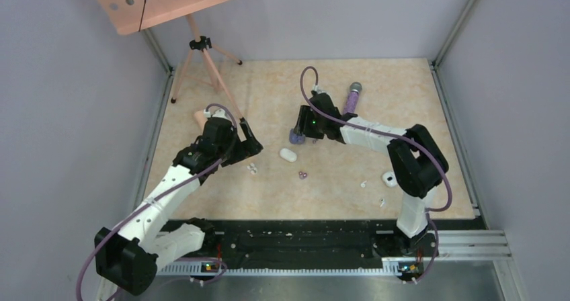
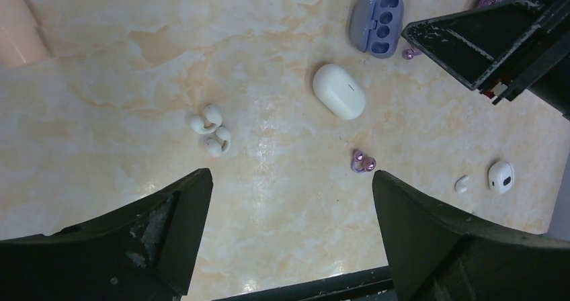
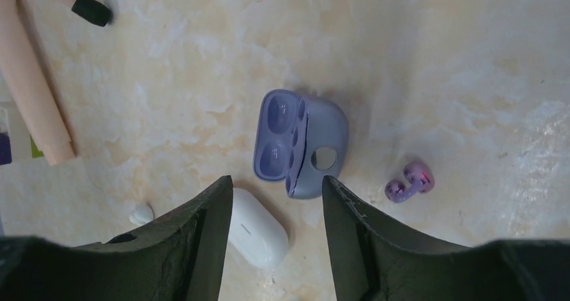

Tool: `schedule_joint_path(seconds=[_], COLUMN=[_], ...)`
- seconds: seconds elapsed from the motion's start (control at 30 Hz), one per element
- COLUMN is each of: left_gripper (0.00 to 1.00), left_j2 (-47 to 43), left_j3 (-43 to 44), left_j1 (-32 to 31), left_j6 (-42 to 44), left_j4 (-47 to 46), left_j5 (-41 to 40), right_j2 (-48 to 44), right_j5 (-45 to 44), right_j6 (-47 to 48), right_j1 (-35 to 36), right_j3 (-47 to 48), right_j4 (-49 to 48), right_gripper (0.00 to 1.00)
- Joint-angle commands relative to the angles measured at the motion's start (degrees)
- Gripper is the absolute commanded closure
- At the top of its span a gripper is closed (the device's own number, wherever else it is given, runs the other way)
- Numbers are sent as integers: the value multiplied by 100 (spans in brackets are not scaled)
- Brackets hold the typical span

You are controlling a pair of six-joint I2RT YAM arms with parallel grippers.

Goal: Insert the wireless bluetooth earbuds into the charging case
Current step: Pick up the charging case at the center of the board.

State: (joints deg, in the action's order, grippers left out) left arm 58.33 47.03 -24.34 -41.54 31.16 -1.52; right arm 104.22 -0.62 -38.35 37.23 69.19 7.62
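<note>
- left arm: jaws wide apart and empty, hanging over the desk, white earbuds just ahead
- right arm: jaws apart, narrower than the left, gripping nothing, tips just short of the open purple case
- one purple earbud lies on the desk just beside that case
- other purple earbud lies near the closed white case

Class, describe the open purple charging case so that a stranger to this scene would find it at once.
Start at the marbled table and find the long purple glitter microphone in its far half. Left of it, toward the table's middle, lies the purple charging case. Unlike the closed white case beside it, its lid stands open, showing two empty hollows.
</note>
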Motion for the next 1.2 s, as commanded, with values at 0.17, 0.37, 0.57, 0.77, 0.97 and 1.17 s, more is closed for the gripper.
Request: schedule_joint_path(seconds=[0.17, 0.37, 0.57, 0.77, 0.97, 1.17], left_gripper=[6, 6, 6, 5, 5, 2], left_j2=[-16, -68, -134, -73, 69, 783], left_j3=[68, 27, -8, -12, -83, 200], left_j1=[34, 34, 34, 34, 35, 173], left_j6=[-135, -119, -116, -49, -77, -20], left_j4=[-226, -218, -208, -215, -421, -668], left_j5=[34, -12, 2, 45, -65, 1040], right_j2=[657, 987, 1080, 982, 722, 126], right_j5=[325, 471, 536, 581, 897, 1383], right_j6=[-77, -113, -302, -462, -532, -649], right_j1=[-208, -216, -216, -240, -318, -412], right_j3=[591, 645, 529, 355, 115, -456], right_j4=[-29, -61, -228, -371, -615, -1155], right_gripper=[47, 47, 52, 73, 79, 80])
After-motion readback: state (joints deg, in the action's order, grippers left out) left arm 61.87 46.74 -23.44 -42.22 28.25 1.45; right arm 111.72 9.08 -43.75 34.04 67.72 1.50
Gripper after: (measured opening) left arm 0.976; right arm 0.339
